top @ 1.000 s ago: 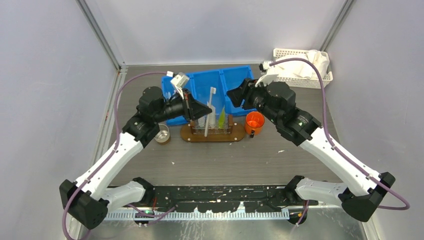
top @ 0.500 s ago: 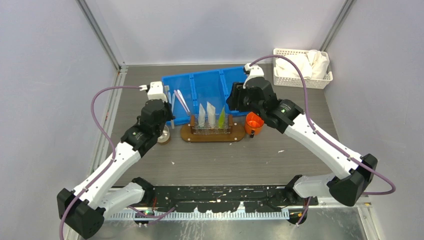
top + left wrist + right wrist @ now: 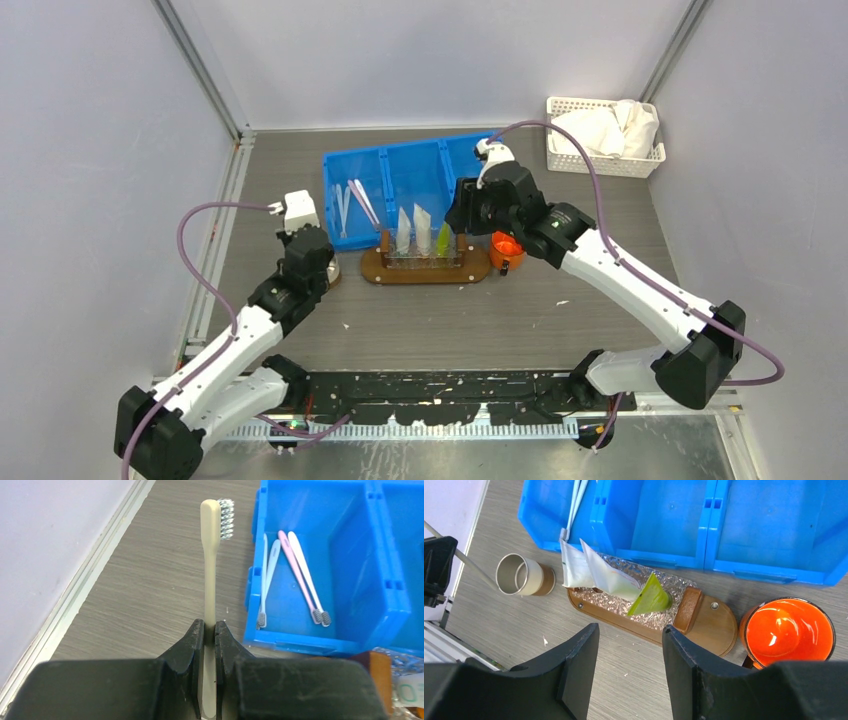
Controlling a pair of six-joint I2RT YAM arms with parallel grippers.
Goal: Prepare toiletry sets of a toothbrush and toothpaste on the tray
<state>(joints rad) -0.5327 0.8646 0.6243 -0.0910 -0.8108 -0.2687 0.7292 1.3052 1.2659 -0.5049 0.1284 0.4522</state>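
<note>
The left gripper (image 3: 210, 630) clamps a beige toothbrush (image 3: 209, 570) low on its handle near the table's left edge, likely to keep the bristled head free for placing. The right gripper (image 3: 630, 645) hangs half open over the tray (image 3: 724, 630) mid-table, where 3 toothpaste (image 3: 611, 582) tubes stand upright, just before the blue bin (image 3: 659, 510).

Three toothpaste tubes (image 3: 609, 580) stood on the one tray (image 3: 719, 627): two white tubes (image 3: 573, 570) and one yellow-green tube (image 3: 650, 598). Five toothbrushes (image 3: 307, 575) showed. Four lay in the left compartment of the one blue bin (image 3: 769, 575), three pale toothbrushes (image 3: 264, 575) and one pink toothbrush (image 3: 298, 575), and one beige toothbrush (image 3: 210, 565) was outside it. Two cups (image 3: 508, 248) stood on the tabletop (image 3: 450, 320), one metal cup (image 3: 519, 574) and one orange cup (image 3: 788, 632). One white basket (image 3: 600, 163) sat far right.
</note>
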